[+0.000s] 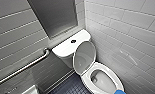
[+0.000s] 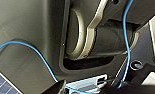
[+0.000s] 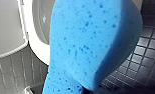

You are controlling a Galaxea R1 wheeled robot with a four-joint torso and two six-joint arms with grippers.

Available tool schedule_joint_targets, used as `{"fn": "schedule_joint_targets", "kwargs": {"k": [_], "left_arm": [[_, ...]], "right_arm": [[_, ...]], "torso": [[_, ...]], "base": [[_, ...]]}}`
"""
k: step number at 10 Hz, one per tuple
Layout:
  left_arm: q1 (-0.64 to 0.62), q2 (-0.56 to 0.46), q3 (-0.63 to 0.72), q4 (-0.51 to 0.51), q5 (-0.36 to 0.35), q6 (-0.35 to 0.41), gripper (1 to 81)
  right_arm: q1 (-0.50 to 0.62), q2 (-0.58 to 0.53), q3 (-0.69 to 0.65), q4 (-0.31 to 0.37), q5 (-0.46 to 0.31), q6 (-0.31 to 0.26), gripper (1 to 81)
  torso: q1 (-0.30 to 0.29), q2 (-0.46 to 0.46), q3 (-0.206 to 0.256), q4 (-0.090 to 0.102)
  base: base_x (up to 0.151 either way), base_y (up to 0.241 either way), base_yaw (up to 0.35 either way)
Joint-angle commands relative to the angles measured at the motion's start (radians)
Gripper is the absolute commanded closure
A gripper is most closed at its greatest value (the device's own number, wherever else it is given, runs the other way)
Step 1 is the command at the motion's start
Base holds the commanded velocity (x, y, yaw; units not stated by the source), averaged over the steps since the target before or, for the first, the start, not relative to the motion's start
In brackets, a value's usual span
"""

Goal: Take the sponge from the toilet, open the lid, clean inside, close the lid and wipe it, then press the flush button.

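Note:
The white toilet (image 1: 106, 67) stands in the corner with its oval lid (image 1: 85, 58) raised and leaning back toward the tank (image 1: 68, 47). On the tank top sits the small dark flush button (image 1: 73, 41). The bowl lies open. The blue sponge (image 1: 119, 92) peeks in at the bowl's near right rim. In the right wrist view the sponge (image 3: 93, 47) looms large and pinched at its base, with my right gripper shut on it, just beside the white bowl rim (image 3: 39, 50). My left gripper is open and holds nothing.
A metal grab bar (image 1: 23, 68) slants along the tiled wall left of the tank. White wall tiles (image 1: 133, 37) close in on the right of the toilet. Dark small-tiled floor (image 1: 70, 87) lies in front of the bowl. The left wrist view faces the robot's own dark body and a blue cable (image 2: 30, 47).

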Motion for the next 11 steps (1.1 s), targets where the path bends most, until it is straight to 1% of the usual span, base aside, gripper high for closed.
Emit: {"fn": "schedule_joint_targets", "kwargs": {"k": [1, 2, 3, 4, 5, 7, 8, 9, 11], "left_arm": [[0.031, -0.009, 0.016, 0.008, 0.098, 0.005, 1.0], [0.031, -0.011, 0.016, 0.006, 0.098, 0.005, 1.0], [0.03, -0.012, 0.016, 0.006, 0.098, 0.005, 1.0], [0.03, -0.012, 0.016, 0.006, 0.098, 0.005, 1.0], [0.03, -0.014, 0.016, 0.006, 0.098, 0.005, 1.0], [0.03, -0.017, 0.016, 0.005, 0.098, 0.005, 1.0], [0.03, -0.017, 0.016, 0.005, 0.098, 0.005, 1.0], [0.028, -0.017, 0.016, 0.005, 0.098, 0.005, 1.0], [0.028, -0.02, 0.016, 0.002, 0.098, 0.003, 1.0]], "right_arm": [[0.116, -0.143, 0.213, -0.107, 0.029, -0.007, 81.1], [0.171, -0.138, 0.244, -0.108, 0.019, -0.007, 81.1], [0.246, -0.102, 0.248, -0.101, -0.006, -0.006, 81.1], [0.314, -0.05, 0.223, -0.084, -0.071, -0.001, 81.1], [0.371, 0.014, 0.181, -0.061, -0.109, -0.001, 81.1], [0.452, 0.185, 0.03, -0.056, -0.203, 0.004, 81.1], [0.467, 0.248, -0.032, -0.064, -0.211, 0.002, 81.1], [0.481, 0.348, -0.136, -0.061, -0.216, 0.004, 81.1], [0.51, 0.491, -0.293, -0.051, -0.218, 0.008, 81.1]], "torso": [[0.0, 0.0, 0.0, 0.0], [0.0, 0.0, 0.0, 0.0], [0.0, 0.0, 0.0, 0.0], [0.0, 0.0, 0.0, 0.0], [0.0, 0.0, 0.0, 0.0], [0.0, 0.0, 0.0, 0.0], [0.0, 0.0, 0.0, 0.0], [0.0, 0.0, 0.0, 0.0], [0.0, 0.0, 0.0, 0.0]], "base": [[0.0, 0.0, 0.0], [0.0, 0.0, 0.0], [0.0, 0.0, 0.0], [0.0, 0.0, 0.0], [0.0, 0.0, 0.0], [0.0, 0.0, 0.0], [0.0, 0.0, 0.0], [0.0, 0.0, 0.0], [0.0, 0.0, 0.0]]}}
